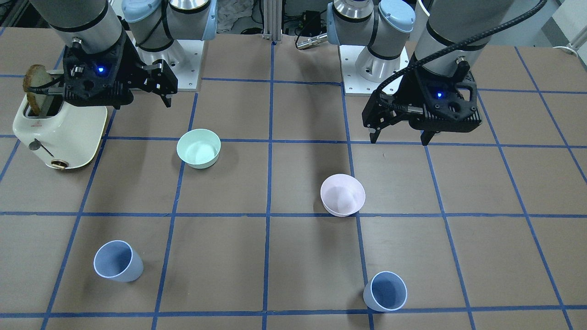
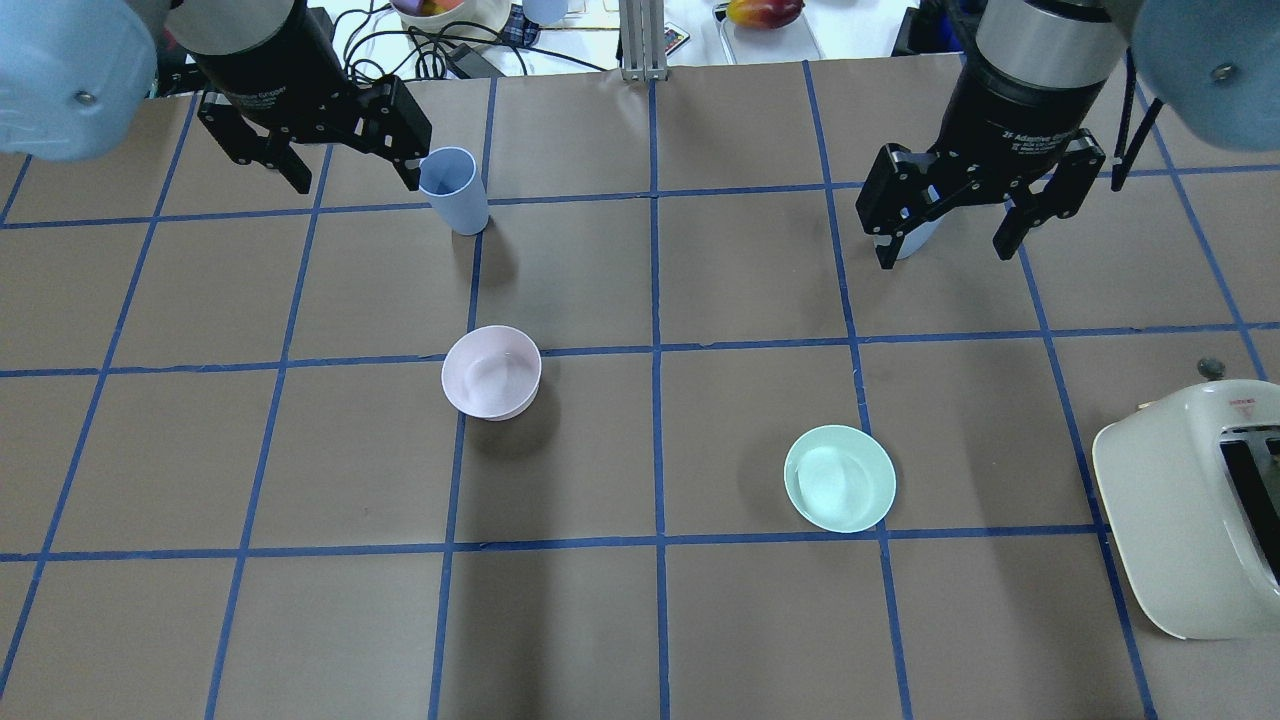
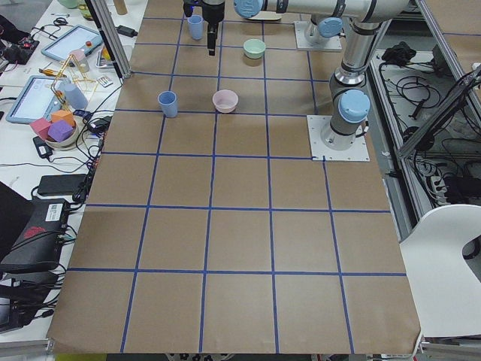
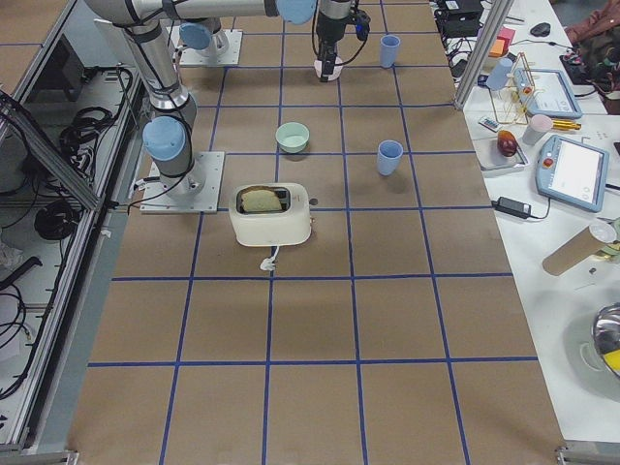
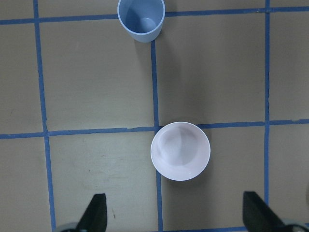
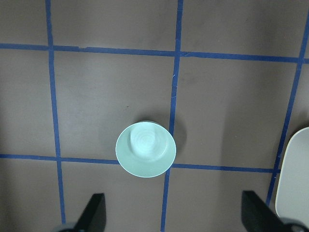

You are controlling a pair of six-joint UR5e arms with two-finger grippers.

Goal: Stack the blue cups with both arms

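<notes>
Brown tabletop point(image 1: 293, 183) gridded with blue tape: the left gripper point(image 2: 355, 180) and right gripper point(image 2: 945, 250) hover empty, jaws apart. One blue cup point(image 1: 386, 291) stands upright well ahead of the left gripper, beyond a pink bowl point(image 1: 342, 195). The other blue cup point(image 1: 117, 261) stands upright well ahead of the right gripper.

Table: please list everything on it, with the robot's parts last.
Paper-covered table: one, brown with blue tape grid.
Small tapered plastic cups: two, periwinkle blue, upright, far from robot's base, one each side.
Round pale pink bowl: one, pink, robot's left half.
Round mint green bowl: one, green, robot's right half.
Rounded toaster: one, cream, robot's right edge.
Bread slice: one, brown, in toaster's slot.
Left pincer: one, black, open, above table.
Right pincer: one, black, open, above table.
</notes>
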